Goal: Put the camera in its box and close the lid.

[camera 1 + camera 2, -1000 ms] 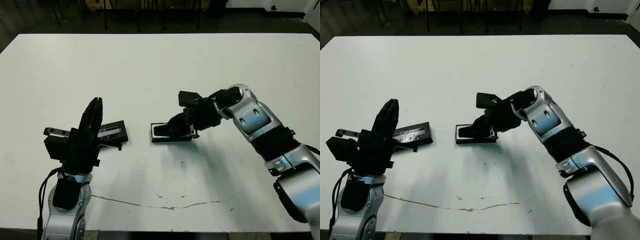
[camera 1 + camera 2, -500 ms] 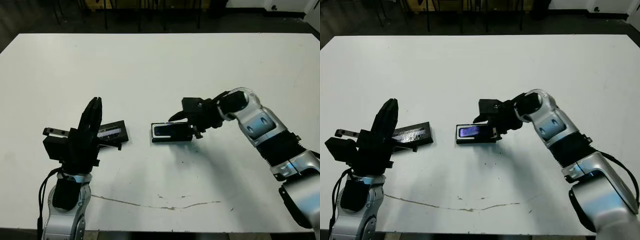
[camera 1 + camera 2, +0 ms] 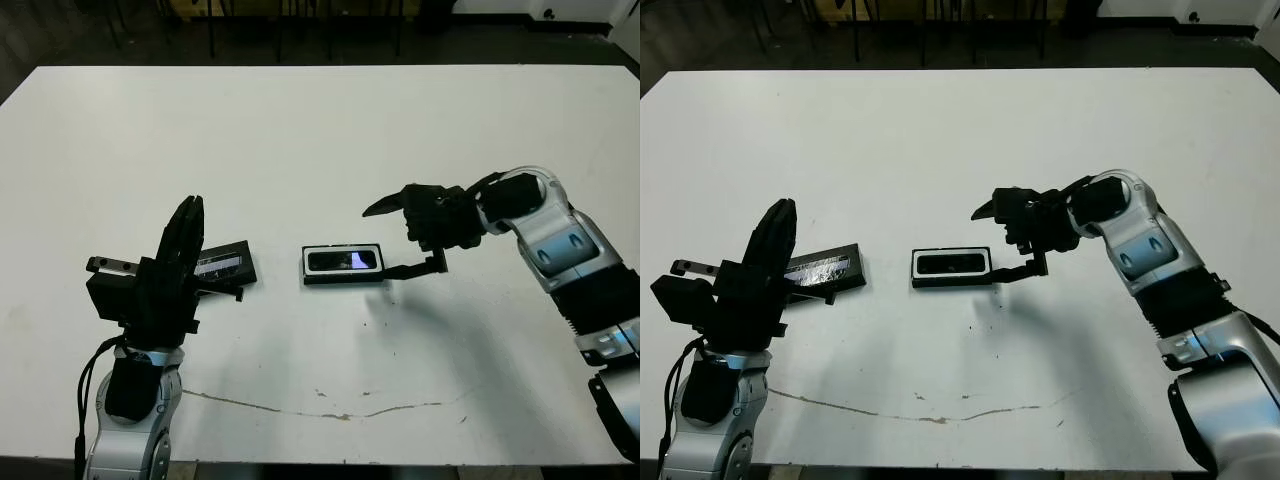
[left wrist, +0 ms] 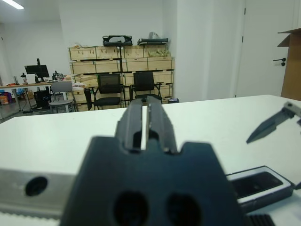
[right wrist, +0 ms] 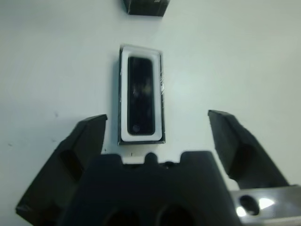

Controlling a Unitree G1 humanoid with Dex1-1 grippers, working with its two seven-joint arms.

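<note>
Black and slim, the bar-shaped camera (image 3: pixel 341 261) with its glossy purplish-blue window lies flat inside the small shallow black box (image 3: pixel 343 276) with the white inner lining, and the white lining shows as a thin border on all sides of it in the right wrist view. That box sits open near the middle of the white table (image 3: pixel 320 140), its long side running left to right. To its left, apart from it with bare tabletop between, lies the flat black rectangular lid (image 3: pixel 225 265) with a shiny silvery strip on its face, slightly skewed to the box.

On the right, the right gripper (image 3: pixel 402 241) hangs just off the box's right end, its two black fingers spread wide with nothing between them; one fingertip (image 3: pixel 376 208) points left and slightly down behind the box's right end, while the other reaches down close to the table beside the box's right edge. Whether that lower finger touches the box cannot be told.

On the left, the left gripper (image 3: pixel 186 232) stands raised near the front left of the table, fingers pressed nearly together and holding nothing, just in front of the lid's left end.

Wide bare tabletop stretches behind the box and lid to the far edge, and in front of them toward the near edge
</note>
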